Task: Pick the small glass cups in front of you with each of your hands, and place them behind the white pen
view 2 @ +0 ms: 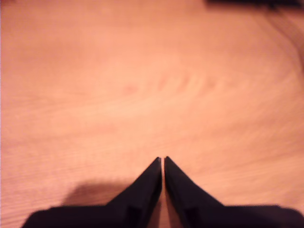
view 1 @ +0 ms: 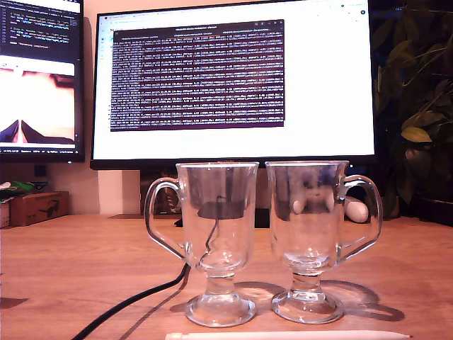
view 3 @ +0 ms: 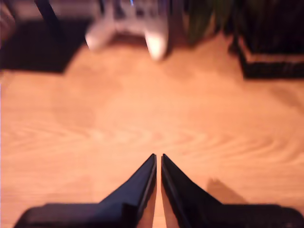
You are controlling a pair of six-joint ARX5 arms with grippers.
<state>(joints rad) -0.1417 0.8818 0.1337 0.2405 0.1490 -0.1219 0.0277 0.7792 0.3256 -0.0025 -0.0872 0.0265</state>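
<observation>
- So, two small glass cups stand upright side by side on the wooden tabletop [view 1: 56, 276], near its front edge: one cup [view 1: 216, 244] on the exterior view's left with its handle pointing out that way, the other cup [view 1: 308, 241] on the exterior view's right, handle out to the right. They're just beside each other, not touching.
- White pen [view 1: 290, 335] lies flat along the front edge, right in front of both cups' feet.
- Black cable [view 1: 134, 301] snakes across the tabletop beside the left cup's foot.
- Big monitor [view 1: 233, 85] sits behind the cups.
- My first gripper [view 2: 163, 159] hangs over bare wood, jaws pressed together, holding nothing.
- My second gripper [view 3: 158, 156] is the same deal: jaws closed up, empty, with a blurry white object [view 3: 128, 33] further off.
</observation>
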